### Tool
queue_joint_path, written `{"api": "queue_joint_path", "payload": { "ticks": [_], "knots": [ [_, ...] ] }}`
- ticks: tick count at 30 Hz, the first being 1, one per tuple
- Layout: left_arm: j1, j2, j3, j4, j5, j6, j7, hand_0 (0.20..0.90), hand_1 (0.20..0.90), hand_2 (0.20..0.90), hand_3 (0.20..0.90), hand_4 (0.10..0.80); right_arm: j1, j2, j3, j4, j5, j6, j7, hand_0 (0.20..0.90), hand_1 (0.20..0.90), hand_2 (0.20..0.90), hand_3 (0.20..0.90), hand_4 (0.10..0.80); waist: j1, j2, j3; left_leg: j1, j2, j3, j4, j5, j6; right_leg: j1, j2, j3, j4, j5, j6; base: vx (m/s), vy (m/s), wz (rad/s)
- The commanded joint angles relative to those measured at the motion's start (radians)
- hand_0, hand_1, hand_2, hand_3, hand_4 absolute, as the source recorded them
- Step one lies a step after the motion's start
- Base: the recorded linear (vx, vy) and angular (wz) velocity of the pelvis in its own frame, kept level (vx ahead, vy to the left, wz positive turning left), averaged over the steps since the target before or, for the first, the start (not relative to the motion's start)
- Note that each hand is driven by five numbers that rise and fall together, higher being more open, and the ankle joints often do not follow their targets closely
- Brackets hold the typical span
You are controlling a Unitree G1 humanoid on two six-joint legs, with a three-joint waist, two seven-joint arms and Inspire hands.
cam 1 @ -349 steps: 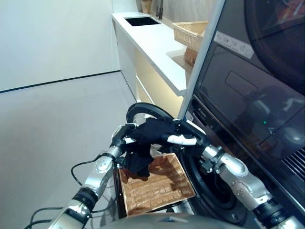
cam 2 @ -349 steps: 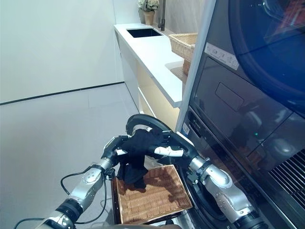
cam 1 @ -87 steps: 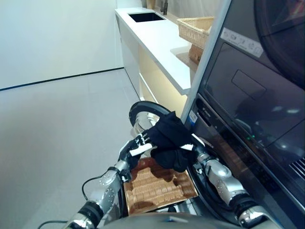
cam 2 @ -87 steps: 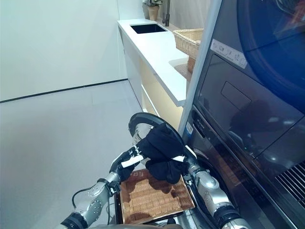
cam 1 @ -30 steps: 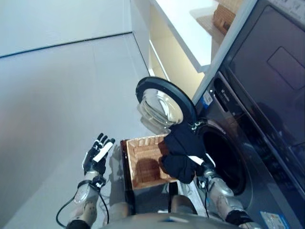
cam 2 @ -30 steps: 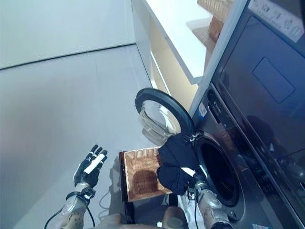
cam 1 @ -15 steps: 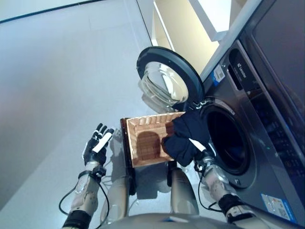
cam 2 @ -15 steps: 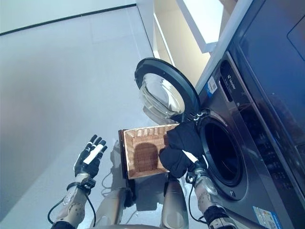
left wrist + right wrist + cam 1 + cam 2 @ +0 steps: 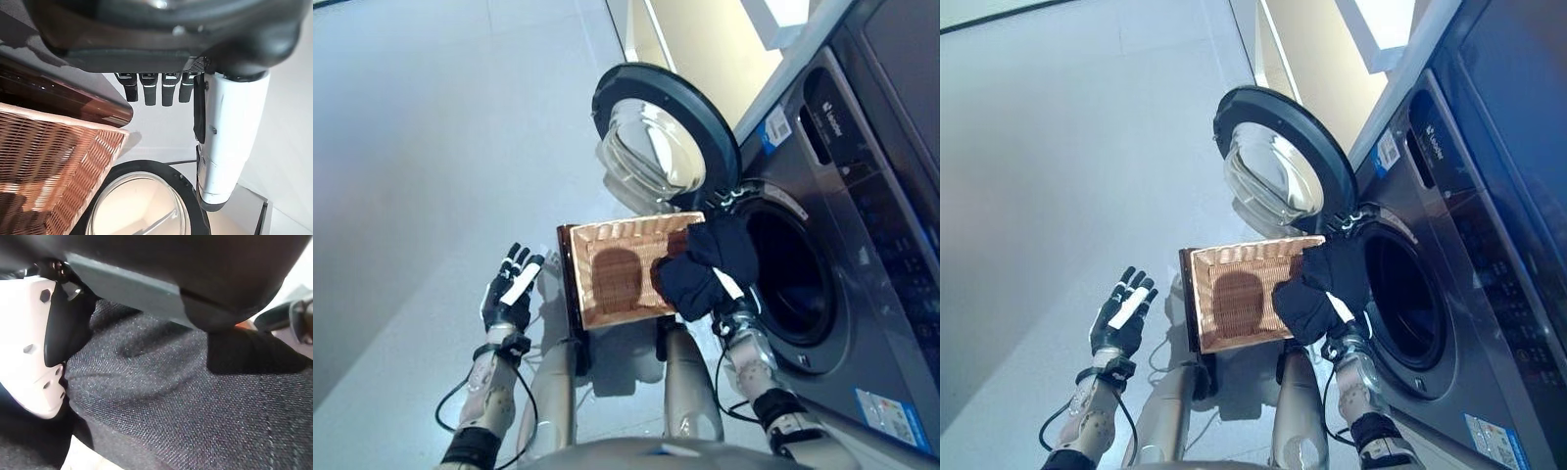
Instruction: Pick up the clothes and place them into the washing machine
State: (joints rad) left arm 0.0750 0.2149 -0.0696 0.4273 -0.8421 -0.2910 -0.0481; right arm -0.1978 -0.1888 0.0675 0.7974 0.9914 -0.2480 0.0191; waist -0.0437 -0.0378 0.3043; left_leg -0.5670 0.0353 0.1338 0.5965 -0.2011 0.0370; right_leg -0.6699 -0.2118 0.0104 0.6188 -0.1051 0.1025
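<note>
Dark, finely woven cloth, a bunched garment (image 9: 710, 266), is held up by the right hand (image 9: 732, 291) just in front of the round opening of the washing machine (image 9: 822, 255), at the side of the opening nearest the wicker basket (image 9: 617, 269). The garment is draped over the hand so that the fingers are covered; only the white-covered thumb is seen, pressed against the fabric in the right wrist view, and the cloth is taken to be gripped. The right forearm is raised steeply from below, with the wrist directly beneath the bundle. The machine's door (image 9: 663, 147) is swung fully open, its glass bowl turned outward, above the far end of the basket. The basket rests raised above the floor beside the machine's front, and part of the garment overhangs its near corner. The left hand (image 9: 512, 293) is held out over the grey floor, well apart from the machine on the basket's far side, with its fingers straight and spread and nothing in it.
</note>
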Motion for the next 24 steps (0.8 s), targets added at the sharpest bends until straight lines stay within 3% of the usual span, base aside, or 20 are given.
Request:
{"api": "queue_joint_path", "payload": {
  "ticks": [1, 16, 20, 24],
  "knots": [
    [0.036, 0.049, -0.018, -0.142, -0.017, -0.096, -0.002, 0.900, 0.900, 0.900, 0.900, 0.800, -0.015, -0.022, -0.031, -0.092, 0.034, -0.113, 0.010, 0.200, 0.200, 0.200, 0.200, 0.300, 0.001, 0.036, -0.083, -0.071, 0.046, -0.067, 0.054, 0.037, -0.079, -0.025, -0.003, 0.013, -0.051, 0.108, 0.009, -0.011, -0.013, -0.04],
    [0.041, 0.060, -0.050, -0.167, -0.036, -0.103, -0.001, 0.900, 0.900, 0.900, 0.900, 0.800, -0.066, -0.019, -0.105, -0.027, 0.138, -0.163, -0.014, 0.200, 0.200, 0.200, 0.200, 0.300, 0.001, 0.064, -0.082, -0.143, 0.058, -0.076, 0.106, 0.018, -0.081, -0.117, 0.013, 0.023, 0.048, 0.060, -0.006, 0.001, -0.015, 0.01],
    [0.048, 0.059, -0.071, -0.171, -0.059, -0.108, 0.001, 0.900, 0.900, 0.900, 0.900, 0.800, -0.133, -0.005, -0.251, 0.024, 0.302, -0.243, -0.023, 0.200, 0.200, 0.200, 0.200, 0.300, 0.002, 0.095, -0.086, -0.161, 0.050, -0.077, 0.109, 0.011, -0.080, -0.150, 0.012, 0.032, 0.072, 0.043, -0.007, 0.001, -0.004, -0.01],
    [0.045, 0.061, -0.087, -0.150, -0.080, -0.105, 0.000, 0.900, 0.900, 0.900, 0.900, 0.800, -0.186, -0.029, -0.325, 0.102, 0.368, -0.270, -0.045, 0.200, 0.200, 0.200, 0.200, 0.300, 0.008, 0.119, -0.091, -0.168, 0.048, -0.075, 0.115, 0.005, -0.080, -0.161, 0.008, 0.037, 0.088, 0.032, -0.006, 0.006, -0.001, 0.03]
  ]
}}
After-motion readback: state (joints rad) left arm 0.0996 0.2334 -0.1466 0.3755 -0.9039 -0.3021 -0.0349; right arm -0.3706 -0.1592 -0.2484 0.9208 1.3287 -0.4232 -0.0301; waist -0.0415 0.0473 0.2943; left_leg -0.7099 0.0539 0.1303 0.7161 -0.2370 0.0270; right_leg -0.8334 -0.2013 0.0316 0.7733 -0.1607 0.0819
